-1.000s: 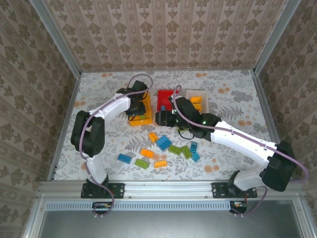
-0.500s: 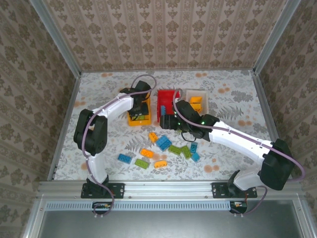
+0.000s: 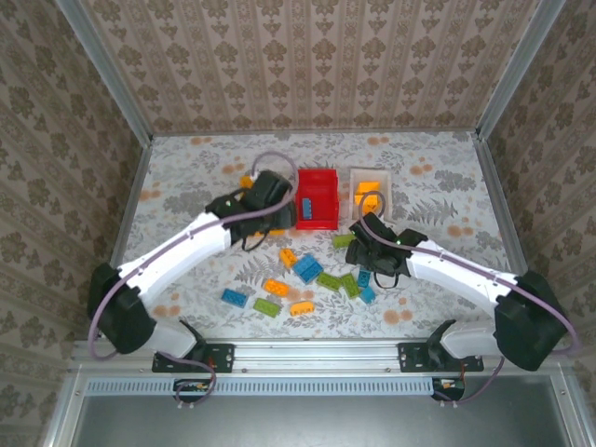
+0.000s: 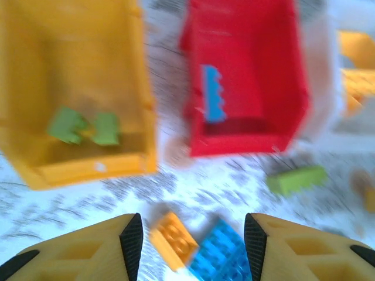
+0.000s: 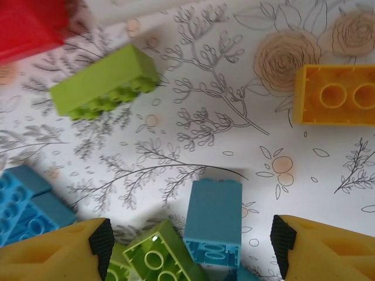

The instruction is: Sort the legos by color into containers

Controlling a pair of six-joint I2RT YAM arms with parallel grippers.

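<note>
Sorting under way on the floral table point(image 3: 186, 168): the left gripper point(image 4: 193, 246), jaws apart and empty, faces the yellow-orange bin point(image 4: 76, 170) holding two green bricks point(image 4: 82, 127) and the red bin point(image 4: 246, 140) holding a blue brick point(image 4: 214, 93); the right gripper point(image 5: 192, 243), likewise spread and empty, hangs over loose legos point(image 3: 308, 268) near the white bin point(image 3: 353, 186)

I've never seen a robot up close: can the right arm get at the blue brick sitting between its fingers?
Probably yes. The right gripper is open and straddles the blue brick, with nothing lying over it. A green brick sits right beside it and might get nudged or pinched along.
</note>
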